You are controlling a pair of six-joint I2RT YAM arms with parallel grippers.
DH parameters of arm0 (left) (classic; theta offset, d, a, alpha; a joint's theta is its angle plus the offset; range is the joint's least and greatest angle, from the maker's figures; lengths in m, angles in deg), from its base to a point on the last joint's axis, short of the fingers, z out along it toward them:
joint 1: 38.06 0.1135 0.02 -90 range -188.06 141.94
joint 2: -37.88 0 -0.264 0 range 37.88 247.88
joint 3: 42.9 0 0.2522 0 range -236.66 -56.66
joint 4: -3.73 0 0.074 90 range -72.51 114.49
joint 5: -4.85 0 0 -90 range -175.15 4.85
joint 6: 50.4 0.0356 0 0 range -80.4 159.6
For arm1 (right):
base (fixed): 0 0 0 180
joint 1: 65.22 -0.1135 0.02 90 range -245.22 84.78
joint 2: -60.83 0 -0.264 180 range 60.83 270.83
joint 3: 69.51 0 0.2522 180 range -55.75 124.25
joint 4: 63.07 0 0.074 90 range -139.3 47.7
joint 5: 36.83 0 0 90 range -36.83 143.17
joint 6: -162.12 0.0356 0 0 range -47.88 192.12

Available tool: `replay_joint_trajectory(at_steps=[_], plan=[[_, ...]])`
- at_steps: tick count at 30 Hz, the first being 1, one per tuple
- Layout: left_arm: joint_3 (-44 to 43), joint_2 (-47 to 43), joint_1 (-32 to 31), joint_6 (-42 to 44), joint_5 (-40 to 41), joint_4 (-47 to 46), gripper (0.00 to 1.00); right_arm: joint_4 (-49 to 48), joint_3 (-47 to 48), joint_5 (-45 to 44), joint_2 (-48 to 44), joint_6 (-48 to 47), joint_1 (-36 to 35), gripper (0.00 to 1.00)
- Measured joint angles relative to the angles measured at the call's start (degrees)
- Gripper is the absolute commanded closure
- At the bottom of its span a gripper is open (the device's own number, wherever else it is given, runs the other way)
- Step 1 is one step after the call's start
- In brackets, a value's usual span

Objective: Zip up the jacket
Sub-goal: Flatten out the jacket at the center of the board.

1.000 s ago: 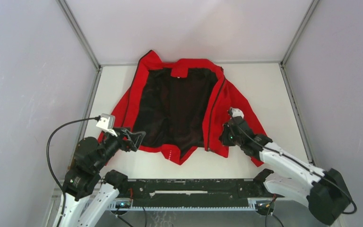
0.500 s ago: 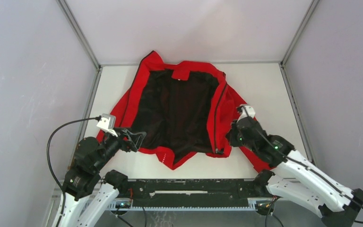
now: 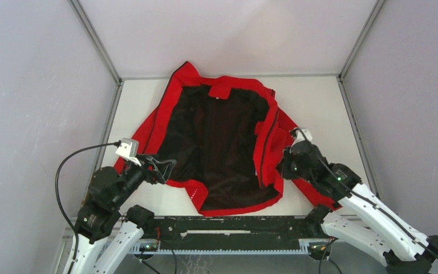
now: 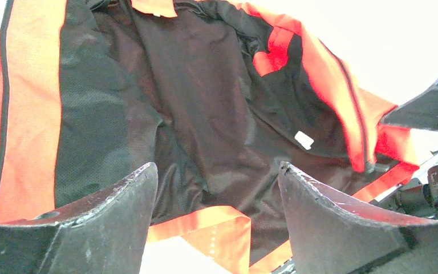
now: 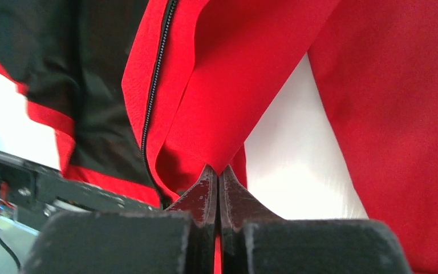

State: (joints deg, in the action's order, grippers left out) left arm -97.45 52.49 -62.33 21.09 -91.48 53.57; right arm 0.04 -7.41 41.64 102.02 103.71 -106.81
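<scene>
Here one jacket (image 3: 217, 142) lies open, lining up, on the table (image 3: 331, 108); the left gripper (image 4: 217, 170) gapes empty near its hem, the right gripper (image 5: 217, 169) pinches a red fold.

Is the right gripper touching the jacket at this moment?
Touching. The right wrist view shows the right gripper pinched shut on a red fold of the jacket.

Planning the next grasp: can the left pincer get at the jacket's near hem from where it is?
Probably yes. The left pincer is open, and the red hem of the jacket lies just ahead of it, with nothing in between.
</scene>
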Motion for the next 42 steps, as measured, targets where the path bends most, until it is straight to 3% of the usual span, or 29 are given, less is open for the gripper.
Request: replay_joint_trajectory(at_steps=[3, 5, 11, 16, 21, 29, 36, 42], plan=[[0.0, -0.04, 0.0, 0.0, -0.13, 0.0, 0.19, 0.15, -5.18, 2.25, 0.87, 0.66, -0.37, 0.8], [0.0, -0.04, 0.0, 0.0, -0.17, -0.02, 0.19, 0.28, -7.37, 2.62, 2.32, 1.68, -1.99, 0.58], [0.0, -0.04, 0.0, 0.0, -0.35, -0.02, 0.18, -2.4, -7.67, 2.27, 7.8, 2.75, -4.92, 0.44], [0.0, -0.04, -0.04, 0.0, -0.35, -0.02, 0.18, -3.96, -6.97, -1.27, 8.83, 1.99, -3.08, 0.4], [0.0, -0.04, -0.11, 0.0, -0.35, -0.07, 0.18, -8.44, -5.18, -2.14, 9.92, -0.48, 4.63, 0.37], [0.0, -0.04, -0.11, -0.02, -0.33, -0.09, 0.18, -19.71, -4.07, 0.7, 20.52, -2.1, 14.43, 0.3], [0.0, 0.02, -0.11, -0.02, -0.35, -0.15, 0.18, -27.78, -4.07, 2.89, 30.84, -1.77, 17.9, 0.3], [0.0, 0.07, -0.15, -0.02, -0.35, -0.17, 0.18, -33.18, -3.45, 5.68, 39.23, -1.7, 21.31, 0.38]])
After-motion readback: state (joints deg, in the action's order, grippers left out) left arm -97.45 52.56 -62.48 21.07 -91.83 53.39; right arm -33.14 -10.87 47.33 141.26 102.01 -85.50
